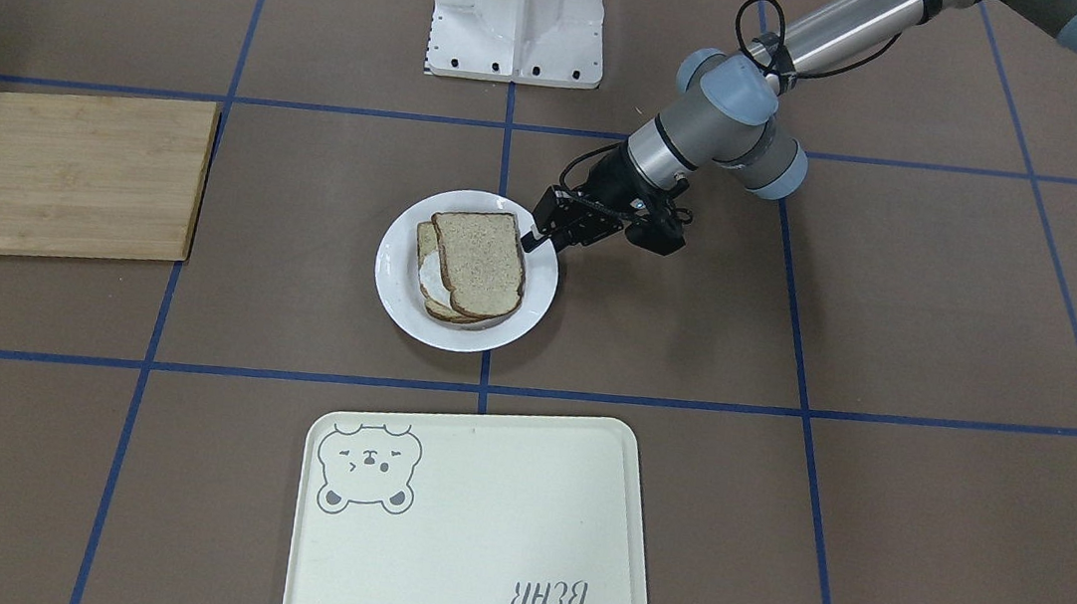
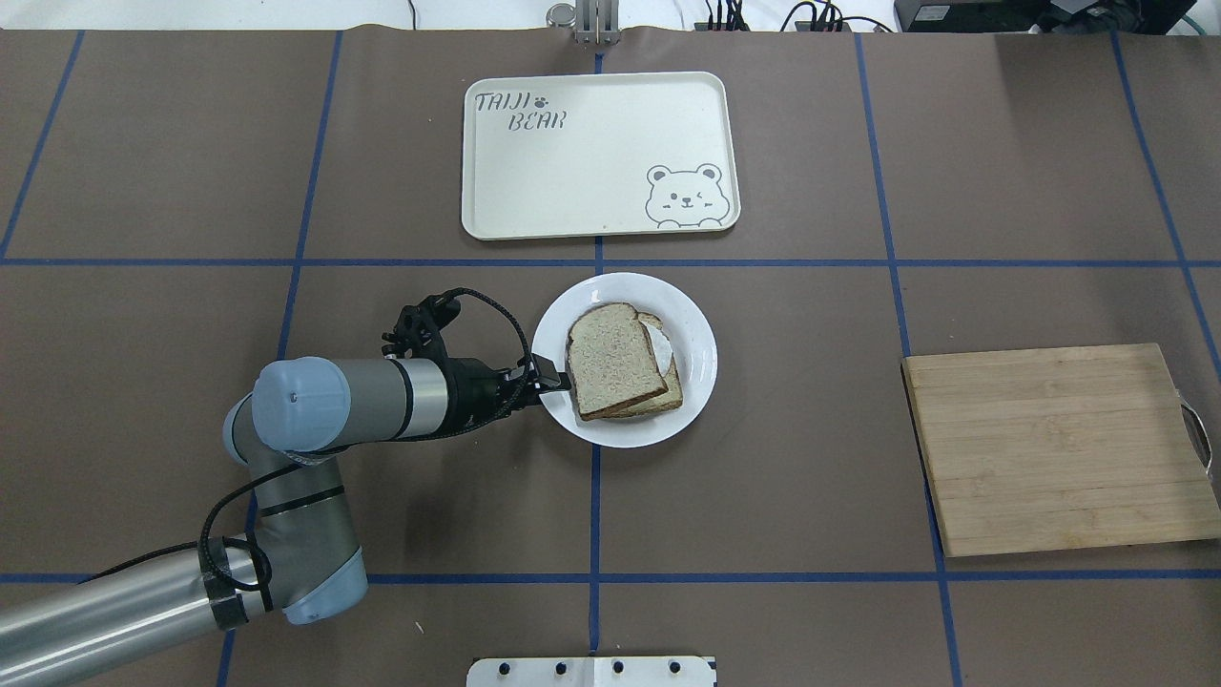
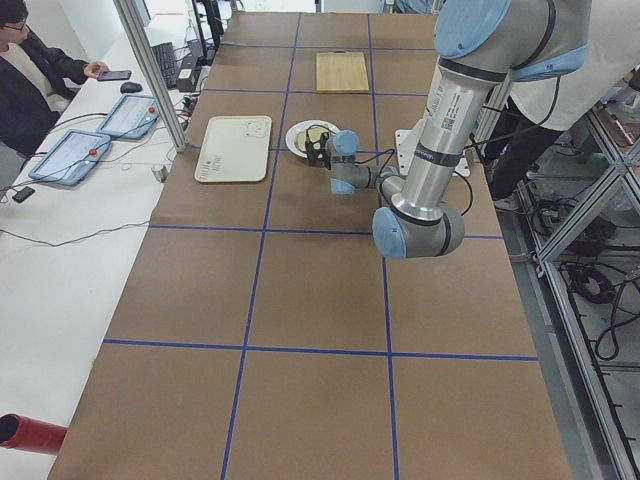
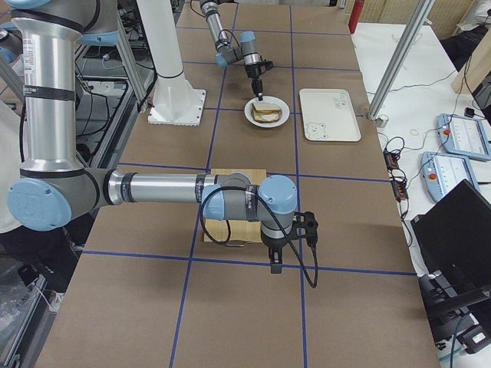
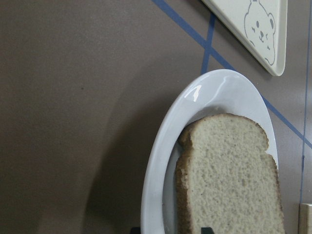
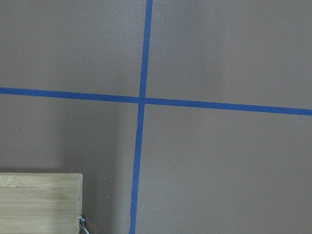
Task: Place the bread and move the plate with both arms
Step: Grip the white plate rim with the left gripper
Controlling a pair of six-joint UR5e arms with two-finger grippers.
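Left claw [image 1: 533,238]: your wrist view shows jaws apart, straddling plate [image 1: 398,279] rim by bread [image 1: 478,261].
Right claw [image 4: 275,267]: side view only; jaws wide open.

Brown table [image 2: 143,382], gridded with blue tape lines [image 2: 596,506]. Dead centre sits the white plate [image 2: 701,329]. Beyond it, on the far side, lies the cream bear tray [image 2: 572,181]. Off right, a bamboo cutting board [image 2: 1049,448]. At the near edge, the white robot base [image 2: 591,671].

egg-topped slice [image 2: 673,386] mostly hiding under bread [image 2: 615,361], left gripper [image 2: 559,383] fingertips [image 5: 207,230] getting clipped at bottom edge, right gripper [image 4: 276,266] showing only in the right view
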